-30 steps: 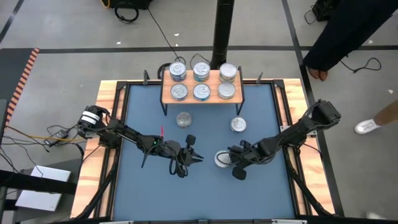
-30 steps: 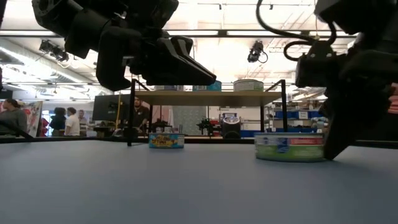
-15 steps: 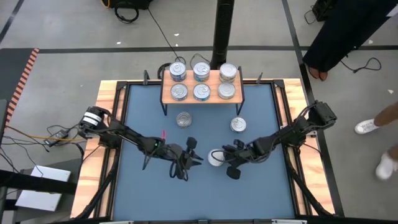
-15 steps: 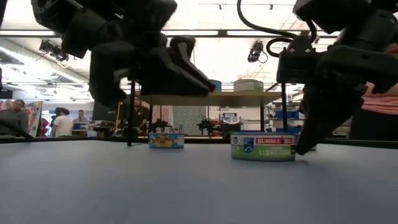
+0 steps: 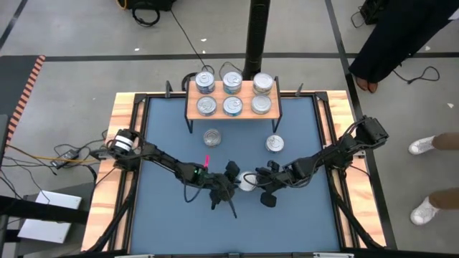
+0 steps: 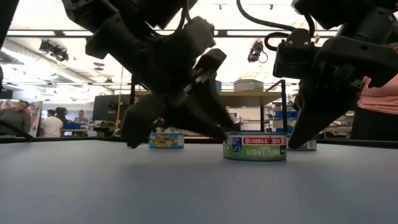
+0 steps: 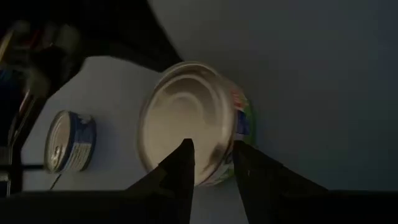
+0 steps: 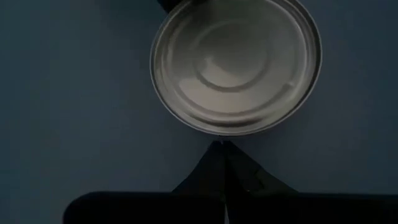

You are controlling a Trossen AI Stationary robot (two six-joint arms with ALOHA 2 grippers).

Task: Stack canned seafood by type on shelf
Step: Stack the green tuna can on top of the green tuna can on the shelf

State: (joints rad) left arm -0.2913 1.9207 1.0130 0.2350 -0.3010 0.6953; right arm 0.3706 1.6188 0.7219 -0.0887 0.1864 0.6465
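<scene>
Tin on mat | right gripper pressed together, nudging it | left gripper slightly spread, positioned to pinch.

overhead light: even and bright in the high view, soft short shadows under the shelf.
low view: ceiling strip lights glare behind, arms backlit to near silhouettes; green-labelled tin sharp, background soft.
left wrist view: dim, dark corners, fingers blurred, tin top washed pale.
right wrist view: dim, tin lid crisp with mild sheen.
</scene>
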